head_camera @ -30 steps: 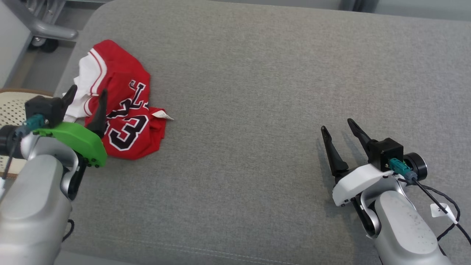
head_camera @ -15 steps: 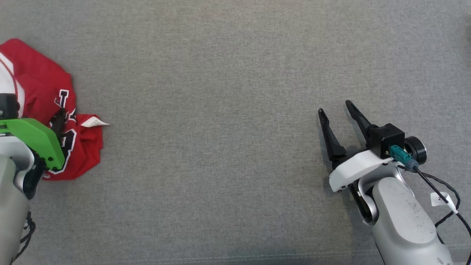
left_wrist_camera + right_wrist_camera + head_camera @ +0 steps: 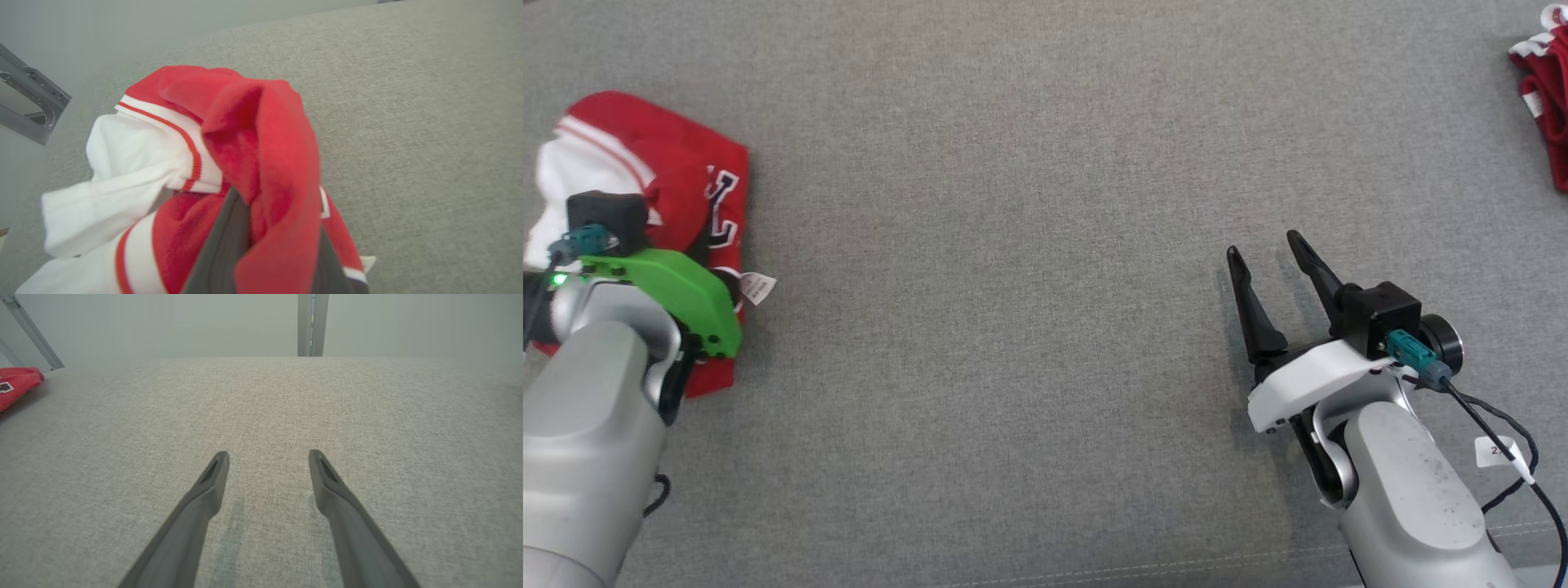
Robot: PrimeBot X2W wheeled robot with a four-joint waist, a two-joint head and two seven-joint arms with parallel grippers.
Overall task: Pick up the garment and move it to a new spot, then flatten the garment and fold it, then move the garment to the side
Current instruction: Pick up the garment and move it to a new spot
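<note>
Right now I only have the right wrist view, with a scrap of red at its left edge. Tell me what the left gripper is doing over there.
Observer: The left gripper looks closed on a raised fold of the red and white jersey; the left wrist view shows cloth pinched between its fingers.
Operator: Describe the rest of that jersey.
Observer: It lies crumpled on the grey cushion, with a white label sticking out towards the middle.
Operator: Report anything far off on my right.
Observer: A second red and white cloth sits at the top right corner of the head view.
</note>
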